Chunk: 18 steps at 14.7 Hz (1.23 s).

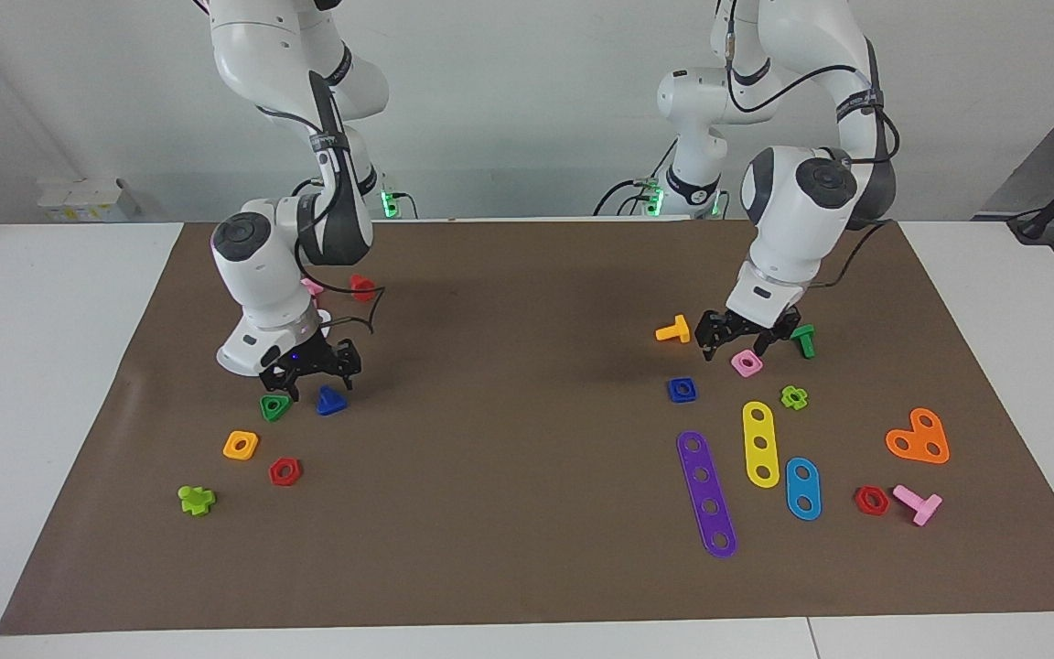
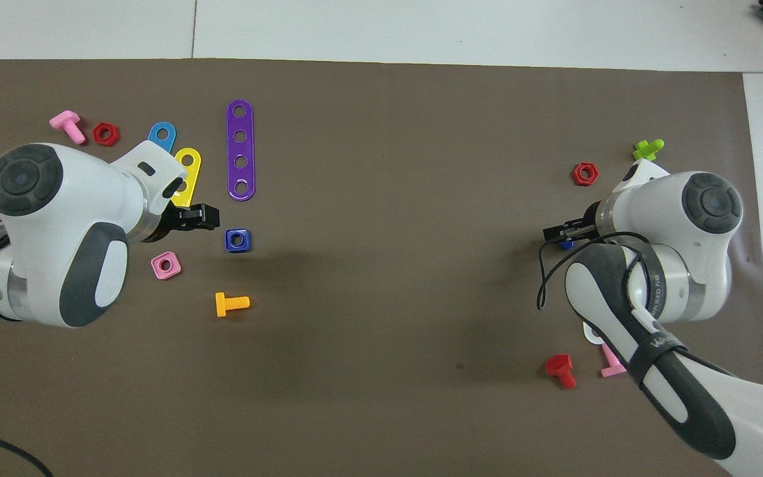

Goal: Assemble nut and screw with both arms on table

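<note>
The dark-blue square nut [image 1: 682, 390] [image 2: 237, 240] lies flat on the brown mat [image 1: 509, 384] toward the left arm's end. My left gripper [image 1: 737, 346] [image 2: 204, 216] hangs open well above the mat over a pink square nut [image 1: 747, 363] [image 2: 165, 265], close to the blue nut and holding nothing. The dark-blue screw [image 1: 331, 401] with its triangular head lies toward the right arm's end, beside a green triangular nut [image 1: 275, 407]. My right gripper [image 1: 317, 377] [image 2: 559, 232] is open and low, right over these two. In the overhead view only a bit of the screw [image 2: 565, 244] shows.
Near the left gripper lie an orange screw [image 1: 673, 329], a green screw [image 1: 803, 340], a green cross nut [image 1: 794, 396], and yellow [image 1: 760, 443], purple [image 1: 707, 492] and blue strips [image 1: 802, 488]. Near the right gripper lie an orange square nut [image 1: 241, 445], a red hex nut [image 1: 285, 471] and a red screw [image 1: 361, 287].
</note>
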### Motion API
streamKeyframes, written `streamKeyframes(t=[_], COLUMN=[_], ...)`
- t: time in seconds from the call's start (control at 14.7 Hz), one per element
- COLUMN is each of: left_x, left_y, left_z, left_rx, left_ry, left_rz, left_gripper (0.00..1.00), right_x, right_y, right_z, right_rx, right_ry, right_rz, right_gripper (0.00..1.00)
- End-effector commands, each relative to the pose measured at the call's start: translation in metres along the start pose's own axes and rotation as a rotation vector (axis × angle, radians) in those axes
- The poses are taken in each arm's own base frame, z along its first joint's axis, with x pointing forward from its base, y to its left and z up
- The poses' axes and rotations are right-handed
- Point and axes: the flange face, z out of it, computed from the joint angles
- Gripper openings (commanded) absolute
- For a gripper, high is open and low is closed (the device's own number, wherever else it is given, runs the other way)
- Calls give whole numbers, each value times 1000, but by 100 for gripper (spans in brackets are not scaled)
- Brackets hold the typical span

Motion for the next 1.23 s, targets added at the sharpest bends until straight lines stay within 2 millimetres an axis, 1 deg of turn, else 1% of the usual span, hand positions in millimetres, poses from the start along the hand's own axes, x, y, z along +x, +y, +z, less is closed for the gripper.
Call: streamKeyframes(t=[0.0, 0.07, 0.14, 0.2, 0.27, 0.34, 0.48, 0.61, 0.68, 0.75, 0.82, 0.89, 0.95, 1.02, 1.09, 1.16], left_x=[-4, -6, -7, -9, -10, -11, -10, -11, -11, -12, -13, -15, -17, -17, -18, -19], left_y=[24, 31, 34, 36, 35, 35, 34, 33, 33, 33, 33, 35, 36, 37, 36, 36], left_z=[32, 44, 53, 62, 70, 79, 91, 93, 94, 96, 104, 106, 108, 108, 109, 109], left_rx=[-30, -38, -48, -54, -52, -48, -43, -37, -36, -34, -29, -27, -25, -23, -20, -19], left_ry=[30, 43, 65, 78, 76, 65, 52, 46, 43, 39, 26, 22, 16, 16, 10, 6], left_rz=[-81, -82, -77, -72, -62, -49, -16, -9, -9, -8, -6, 1, 6, 11, 17, 25], left_gripper=[89, 88, 88, 88, 87, 86, 86, 85, 83, 81, 78, 75, 73, 71, 68, 65], right_x=[-5, -6, -8, -10, -10, -11, -11, -9, -4, 8, 21, 36, 51, 64, 72, 78], right_y=[-1, 0, -1, -2, -1, -2, -2, -1, -2, -15, -37, -61, -92, -118, -137, -161], right_z=[5, 5, 7, 8, 8, 9, 9, 8, 3, -10, -26, -48, -67, -72, -81, -88], right_rx=[18, 18, 19, 20, 20, 21, 20, 20, 20, 20, 27, 33, 39, 41, 49, 57], right_ry=[3, 0, -6, -9, -10, -12, -11, -11, -3, 16, 21, 31, 33, 45, 70, 88], right_rz=[-46, -45, -44, -44, -44, -45, -16, -16, -8, 5, 53, 106, 130, 152, 177, 187], right_gripper=[63, 52, 46, 39, 25, 0, 0, 0, 0, 0, 0, 0, 0, 0, 0, 0])
